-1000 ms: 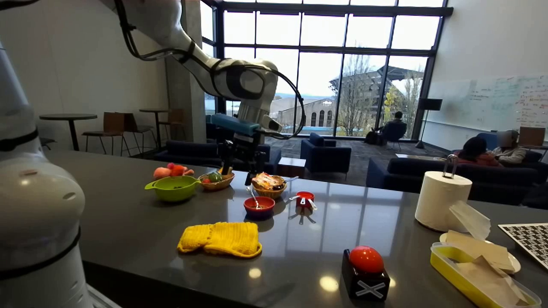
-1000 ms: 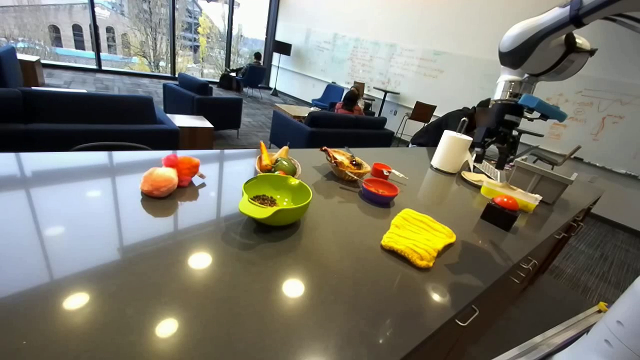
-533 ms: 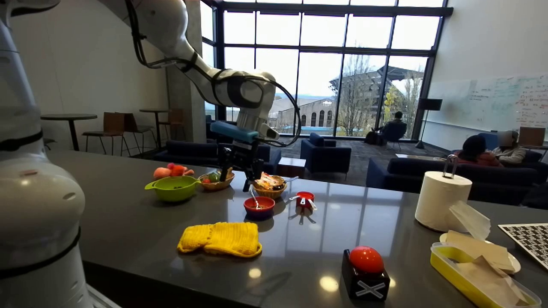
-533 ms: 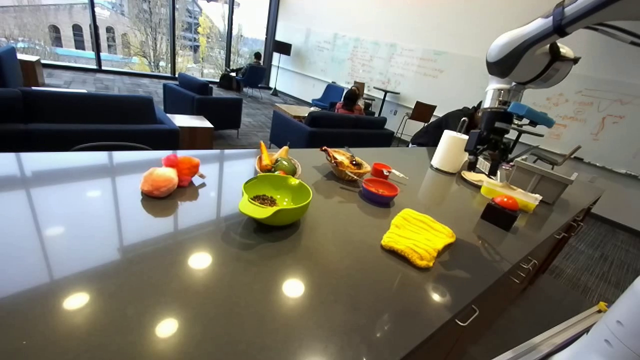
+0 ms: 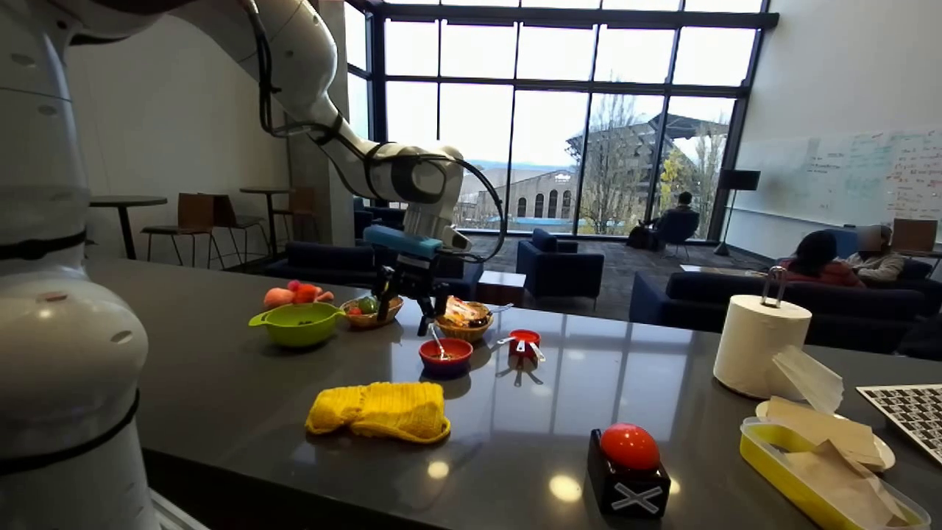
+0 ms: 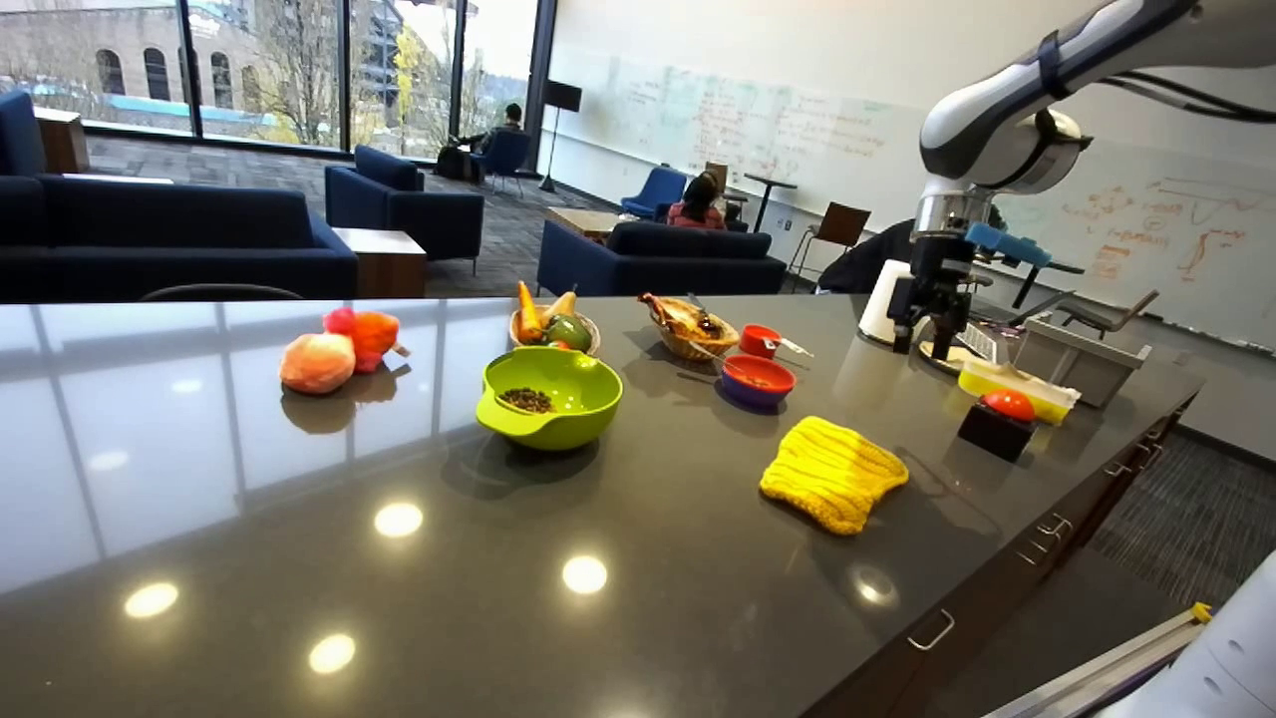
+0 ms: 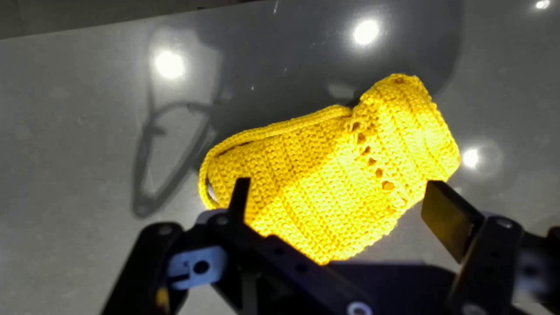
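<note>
A yellow knitted cloth, shaped like a mitt, lies flat on the grey counter; it shows in both exterior views and in the wrist view. My gripper is open and empty, its black fingers spread wide. In the wrist view the cloth lies beneath and between the fingers, with the right finger near its edge. The gripper shows in both exterior views, held above the counter and apart from the cloth. Its shadow falls on the counter beside the cloth.
On the counter are a green bowl, a red bowl with a spoon, food baskets, red measuring cups, a red button box, paper towels, a yellow container and plush toys.
My gripper has moved down toward the counter. It has shifted leftward in the exterior view with the paper towels behind it, away from the grey bin. It stays open; the objects have not moved.
</note>
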`<state>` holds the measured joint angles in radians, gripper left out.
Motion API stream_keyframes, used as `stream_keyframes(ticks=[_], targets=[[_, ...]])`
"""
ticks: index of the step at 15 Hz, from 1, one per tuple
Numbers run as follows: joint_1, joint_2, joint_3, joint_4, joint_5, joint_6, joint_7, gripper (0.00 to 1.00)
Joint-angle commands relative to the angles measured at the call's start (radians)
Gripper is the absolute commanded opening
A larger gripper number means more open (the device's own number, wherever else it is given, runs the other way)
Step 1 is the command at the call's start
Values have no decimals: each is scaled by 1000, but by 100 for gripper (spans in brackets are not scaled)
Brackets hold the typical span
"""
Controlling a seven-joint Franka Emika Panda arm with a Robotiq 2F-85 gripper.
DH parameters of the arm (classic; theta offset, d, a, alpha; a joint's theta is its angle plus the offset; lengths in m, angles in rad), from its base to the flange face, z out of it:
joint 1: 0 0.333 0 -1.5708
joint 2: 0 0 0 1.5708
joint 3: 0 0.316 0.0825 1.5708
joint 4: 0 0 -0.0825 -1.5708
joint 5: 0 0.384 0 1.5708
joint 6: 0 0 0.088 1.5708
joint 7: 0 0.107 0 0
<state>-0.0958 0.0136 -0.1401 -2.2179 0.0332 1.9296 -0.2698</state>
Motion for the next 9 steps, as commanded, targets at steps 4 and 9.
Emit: stream_keyframes(ticks=[4,9], targets=[[8,117,48,98,10,59,-3,100],[16,212,86,175,27,118,17,100]])
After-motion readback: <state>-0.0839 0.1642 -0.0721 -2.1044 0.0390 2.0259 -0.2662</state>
